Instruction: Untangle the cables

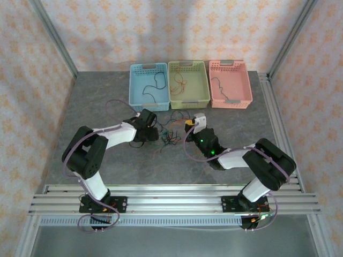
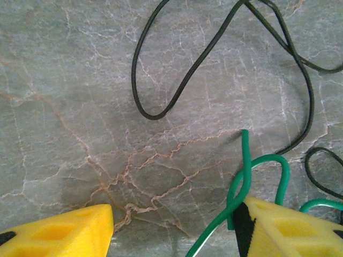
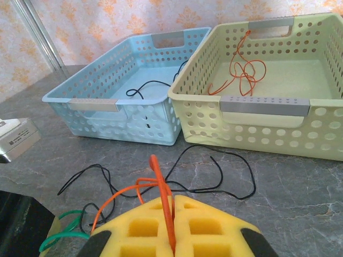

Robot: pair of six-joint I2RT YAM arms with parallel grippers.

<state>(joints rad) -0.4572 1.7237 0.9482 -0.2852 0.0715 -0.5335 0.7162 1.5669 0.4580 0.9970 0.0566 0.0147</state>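
The right gripper (image 3: pixel 172 202) is clenched on an orange cable (image 3: pixel 159 182) that rises between its pads, with the blue basket (image 3: pixel 91 101) ahead of it, while the left gripper (image 2: pixel 177 225) stands parted, a green cable (image 2: pixel 246 155) looped against one finger and a black cable (image 2: pixel 133 69) lying just beyond.

A robot lab cell: aluminium rails (image 1: pixel 171 199), patterned panels (image 1: pixel 171 32) enclosing the table (image 1: pixel 150 168).

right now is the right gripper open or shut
Shut on the orange cable: the right gripper has its yellow pads pressed together, cable pinched between.
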